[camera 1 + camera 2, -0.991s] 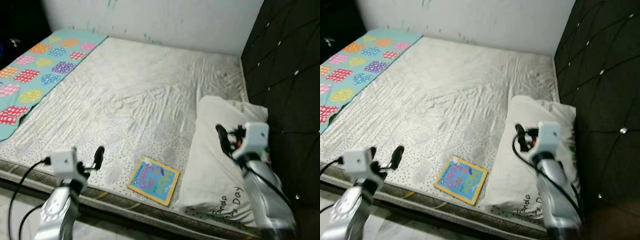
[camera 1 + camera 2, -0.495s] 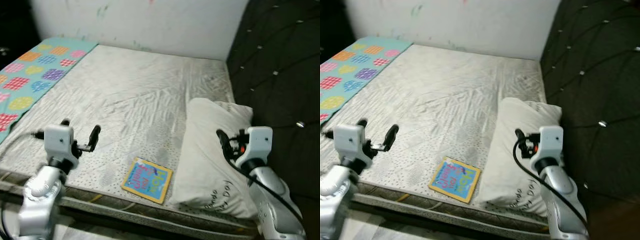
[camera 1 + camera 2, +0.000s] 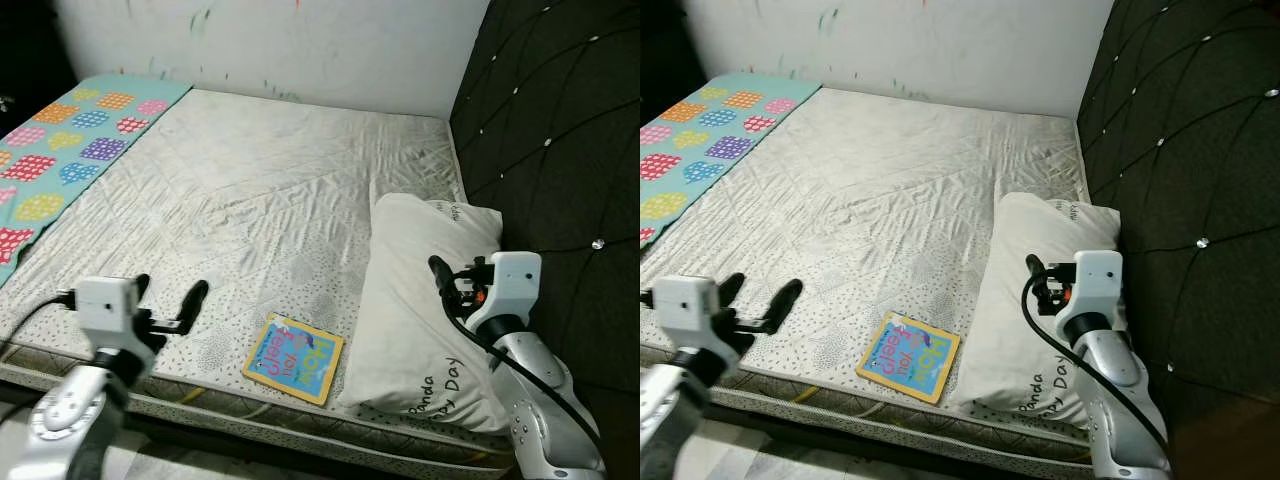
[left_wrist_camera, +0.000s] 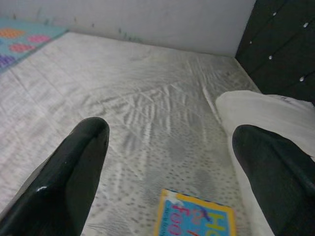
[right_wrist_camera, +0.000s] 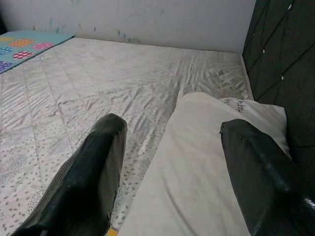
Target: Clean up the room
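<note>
- Facing a bed, the head camera looks down on a white quilted mattress (image 3: 260, 200) that fills most of the scene, with a white wall (image 3: 300, 40) beyond its far edge.
- A dark tufted headboard (image 3: 560, 130) with shiny studs runs along the robot's right side of the mattress.
- A white pillow (image 3: 420, 300) lies on the mattress against the headboard side, its near end reaching the mattress front edge; printed lettering shows at both ends.
- A colourful picture book (image 3: 294, 358) with a yellow border lies flat on the mattress near the front edge, just beside the pillow on its left, cover up.
- A turquoise blanket (image 3: 60, 160) with bright patterned patches covers the far-left strip of the bed, well apart from the book.
- The left gripper (image 3: 166, 303) is raised over the front edge of the mattress, left of the book and not touching it. Its two black fingers (image 4: 74, 182) are spread wide with nothing between them; its wrist camera shows the book's top edge low between them.
- The right gripper (image 5: 172, 187) is held above the pillow's near half. Its fingers (image 5: 88, 182) are likewise spread wide and empty, with pillow and mattress showing between them. Contact with the pillow cannot be confirmed.
- Black cables run along both silver arms.
</note>
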